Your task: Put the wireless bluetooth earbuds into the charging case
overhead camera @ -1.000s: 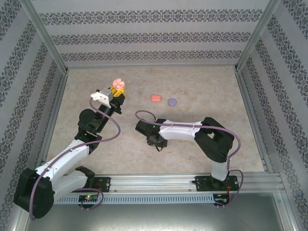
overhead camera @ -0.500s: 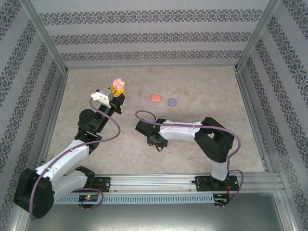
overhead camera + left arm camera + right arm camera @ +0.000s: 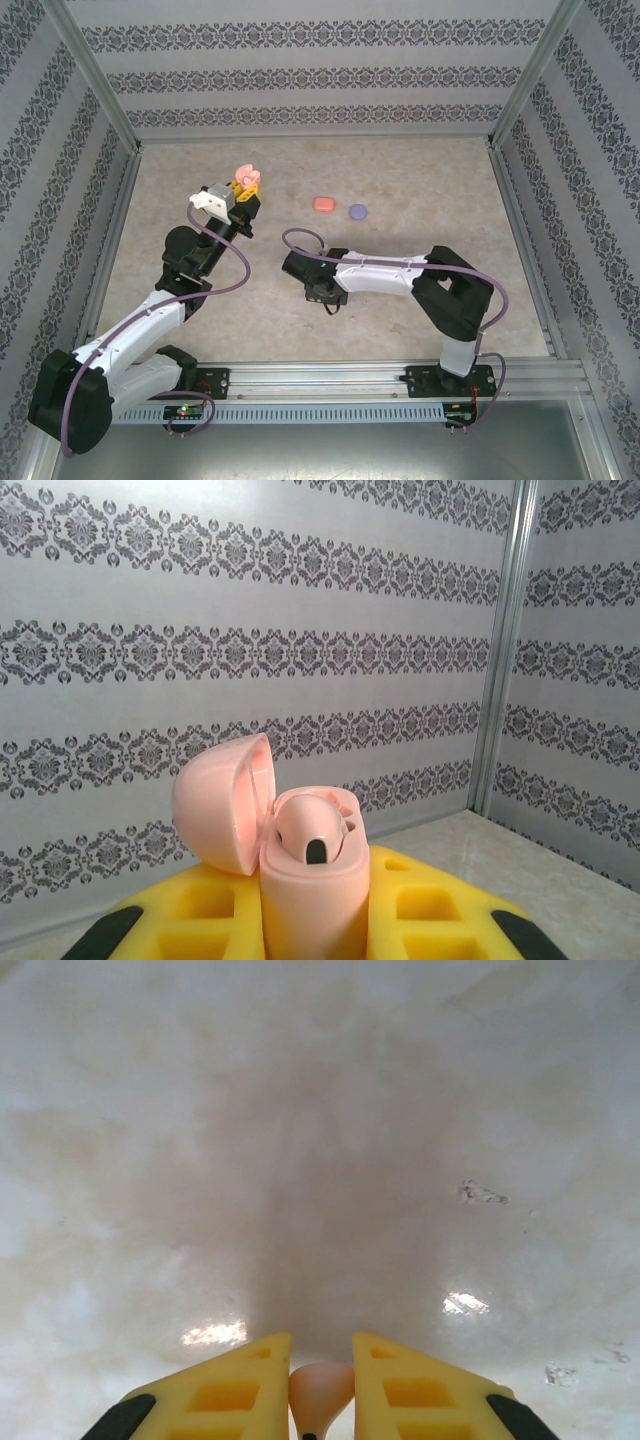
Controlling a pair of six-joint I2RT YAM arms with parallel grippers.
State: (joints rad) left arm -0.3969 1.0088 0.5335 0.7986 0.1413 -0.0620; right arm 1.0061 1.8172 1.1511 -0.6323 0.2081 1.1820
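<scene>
My left gripper (image 3: 243, 192) is raised above the table's back left, shut on the body of a pale pink charging case (image 3: 310, 900) that stands upright. The case's lid (image 3: 222, 800) is hinged open to the left, and one pale pink earbud (image 3: 308, 825) sits in it. From above, the case (image 3: 243, 172) pokes out past the yellow fingers. My right gripper (image 3: 321, 1345) points down at the tabletop near the middle (image 3: 325, 298). Its yellow fingers (image 3: 240, 1385) press on both sides of a second pale pink earbud (image 3: 320, 1388), whose stem points toward the camera.
A coral-red case (image 3: 324, 204) and a round purple case (image 3: 358, 212) lie shut on the beige table (image 3: 420, 190) behind the right arm. Patterned walls and metal posts (image 3: 95, 75) fence in the table on three sides.
The right gripper's jaws have narrowed onto the earbud, and the right arm has shifted slightly. The left arm and the case have not moved.
</scene>
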